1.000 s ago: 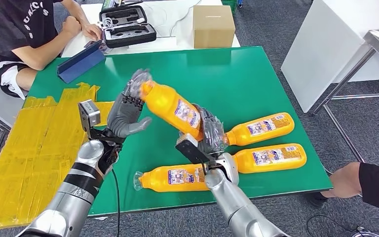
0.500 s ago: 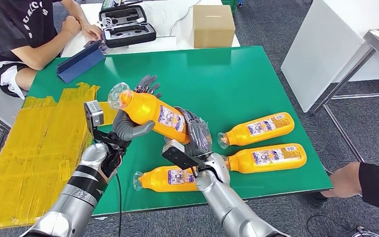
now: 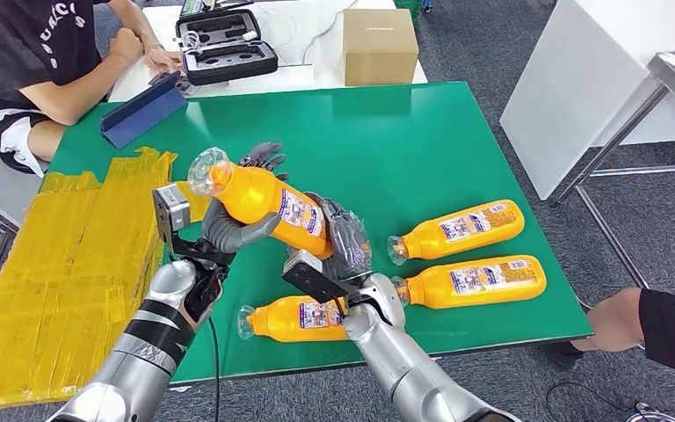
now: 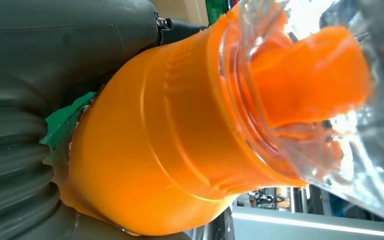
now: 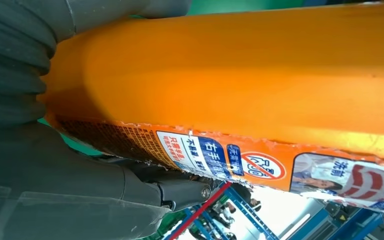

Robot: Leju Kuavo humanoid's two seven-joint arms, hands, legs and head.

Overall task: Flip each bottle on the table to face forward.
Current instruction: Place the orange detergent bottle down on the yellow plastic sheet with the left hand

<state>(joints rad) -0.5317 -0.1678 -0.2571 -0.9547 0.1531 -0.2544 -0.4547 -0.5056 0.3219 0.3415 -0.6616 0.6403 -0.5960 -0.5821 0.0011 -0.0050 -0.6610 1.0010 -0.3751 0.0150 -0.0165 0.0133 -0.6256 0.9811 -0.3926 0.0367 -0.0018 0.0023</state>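
An orange bottle (image 3: 264, 204) with a clear cap hangs tilted above the green table (image 3: 422, 141), cap end up and to the left. My left hand (image 3: 228, 227) wraps its neck end, thumb below and fingers (image 3: 265, 158) behind; the left wrist view shows the bottle's shoulder (image 4: 170, 150) against that palm. My right hand (image 3: 344, 246) grips the base end, and the bottle's orange side fills most of the right wrist view. Three more orange bottles lie on the table: one near the front edge (image 3: 303, 318) and two at the right (image 3: 459, 230) (image 3: 479, 281).
A person sits at the far left corner, beside a blue case (image 3: 143, 110). A black open case (image 3: 226, 46) and a cardboard box (image 3: 380, 46) stand beyond the table. Yellow tape (image 3: 70, 255) covers the left side. Another person's knee is at the front right corner.
The held bottle has swung left and tipped lower, cap toward the left. My left hand, open beside it before, now closes around its neck end. My right hand followed.
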